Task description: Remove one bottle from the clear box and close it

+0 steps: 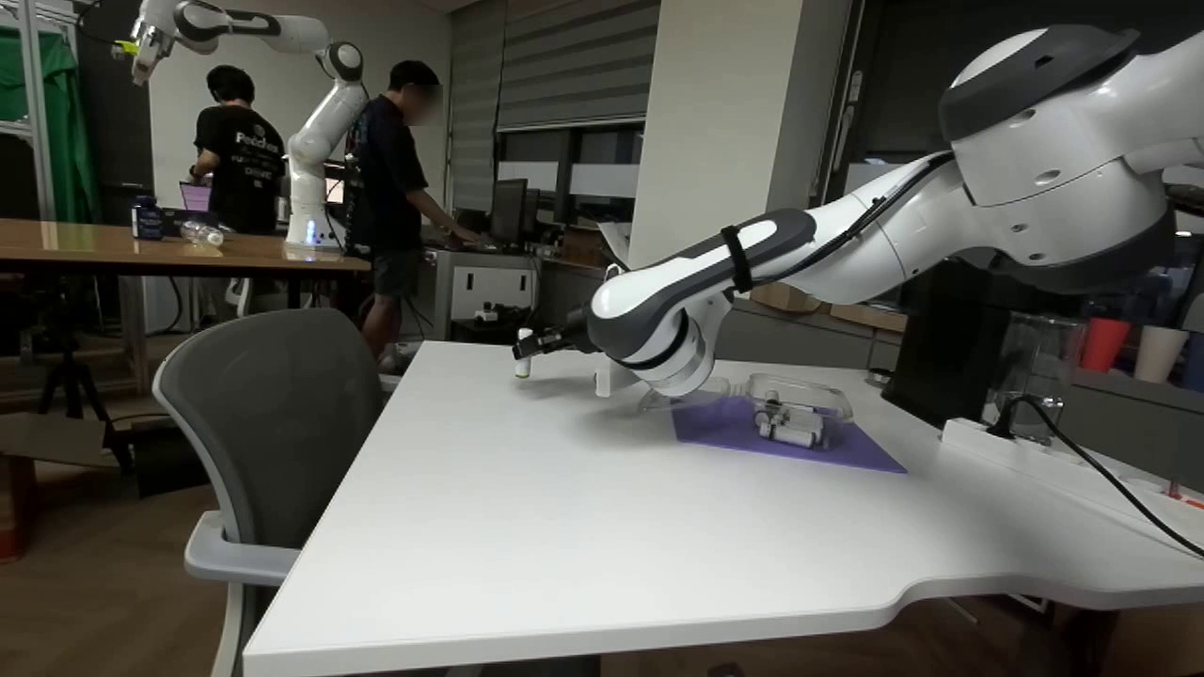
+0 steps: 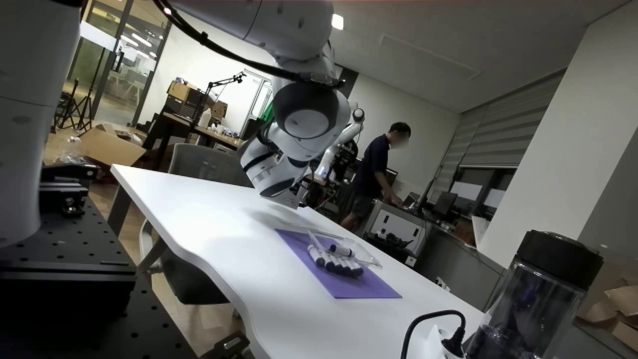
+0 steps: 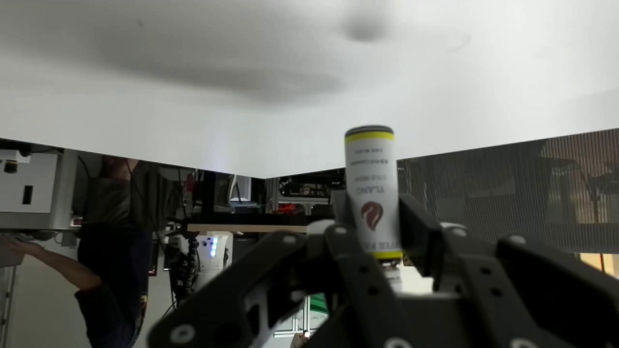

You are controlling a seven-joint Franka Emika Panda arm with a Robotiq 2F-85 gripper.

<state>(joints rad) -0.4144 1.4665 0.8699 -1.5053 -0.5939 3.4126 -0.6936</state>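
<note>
Two people point(image 1: 388, 179) in dark shirts flank a second white robot arm point(image 1: 308, 193) in the background, left of the gripper point(image 3: 378, 217) and well beyond it, as seen in an exterior view. A gray mesh-backed chair point(image 1: 273, 414) stands lower left of the gripper, beside the edge of a white table point(image 1: 564, 564). Clamped between the gripper's fingers, a tiny bottle point(image 3: 372, 188) with a white label, yellow bands and a red emblem is held nearly upright above the table and apart from it. Right of the gripper, past the bend of its own arm point(image 1: 875, 249), the clear box point(image 1: 820, 387) lies open on a purple mat point(image 1: 720, 428), its transparent lid point(image 1: 717, 389) spread on the side nearer the gripper. Several whitish bottles point(image 2: 339, 265) with dark ends rest together in the box, one lying across the others. Farther right, well apart from the gripper, a clear tumbler point(image 2: 531, 306) topped in black stands just beside a white power strip point(image 1: 1025, 459) with a black plug point(image 1: 1005, 421) in it. Beyond them, at the gripper's far right, a red cup point(image 1: 1103, 344) and a pale cup point(image 1: 1158, 354) line a ledge point(image 1: 1152, 400) behind the table.
</note>
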